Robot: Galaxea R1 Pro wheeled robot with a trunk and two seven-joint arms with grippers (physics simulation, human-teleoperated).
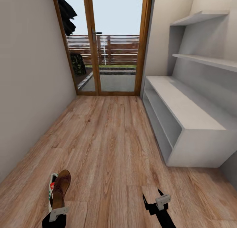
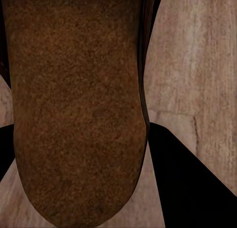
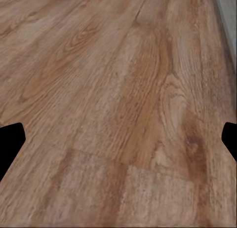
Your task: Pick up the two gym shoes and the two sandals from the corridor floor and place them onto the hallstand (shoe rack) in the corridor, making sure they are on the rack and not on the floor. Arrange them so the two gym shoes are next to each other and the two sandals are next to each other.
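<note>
While clamped in the left jaws [image 1: 58, 211], a sandal [image 1: 61, 188]; right jaws [image 1: 154, 201] spread, empty.

Your floor [image 1: 112, 139]: light brown wood-grain planks, darker knots. Rack [image 1: 187, 122] to its right: pale grey-white, plain. Sandal [image 1: 61, 187] at your left gripper [image 1: 58, 215]: dark brown, mottled insole. Sneaker [image 1: 51, 188] just beside the sandal: white, green stripe, red patch. Door frame [image 1: 89, 43] beyond the floor: warm orange-brown wood. Walls [image 1: 29, 73]: plain beige.
</note>
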